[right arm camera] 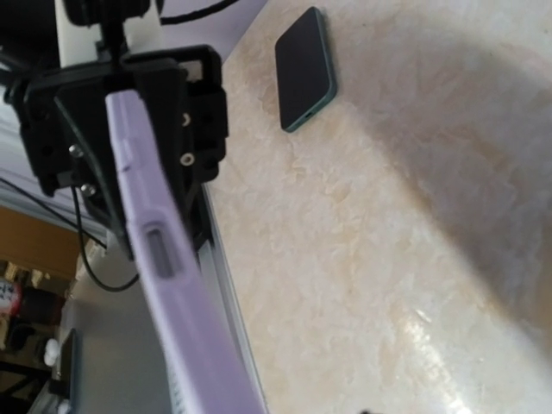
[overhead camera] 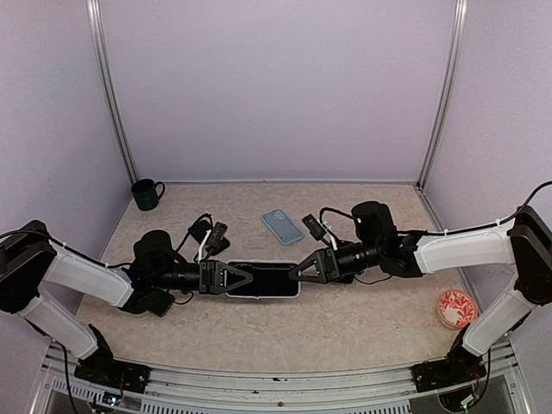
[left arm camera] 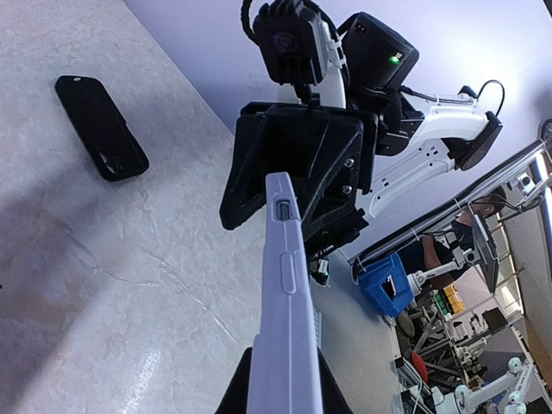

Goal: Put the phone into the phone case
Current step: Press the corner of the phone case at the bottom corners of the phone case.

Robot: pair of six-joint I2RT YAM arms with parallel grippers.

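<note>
A lilac phone case (overhead camera: 263, 294) with the black-faced phone (overhead camera: 263, 278) lying in it is held flat between my two grippers, just above the table's middle. My left gripper (overhead camera: 247, 278) is shut on its left end. My right gripper (overhead camera: 295, 273) is closing on its right end. The left wrist view shows the case's lilac edge (left arm camera: 285, 328) running up from my dark fingers (left arm camera: 231, 398) to the right gripper (left arm camera: 297, 172). The right wrist view shows the same edge (right arm camera: 168, 285) reaching the left gripper (right arm camera: 129, 121); my own right fingers are out of frame.
A light blue phone-shaped item (overhead camera: 283, 226) and a small black one (overhead camera: 312, 228) lie behind the grippers. A dark green mug (overhead camera: 147, 194) stands at the back left. A red-patterned dish (overhead camera: 456, 308) sits at the right. Black cables (overhead camera: 207, 233) lie left of centre.
</note>
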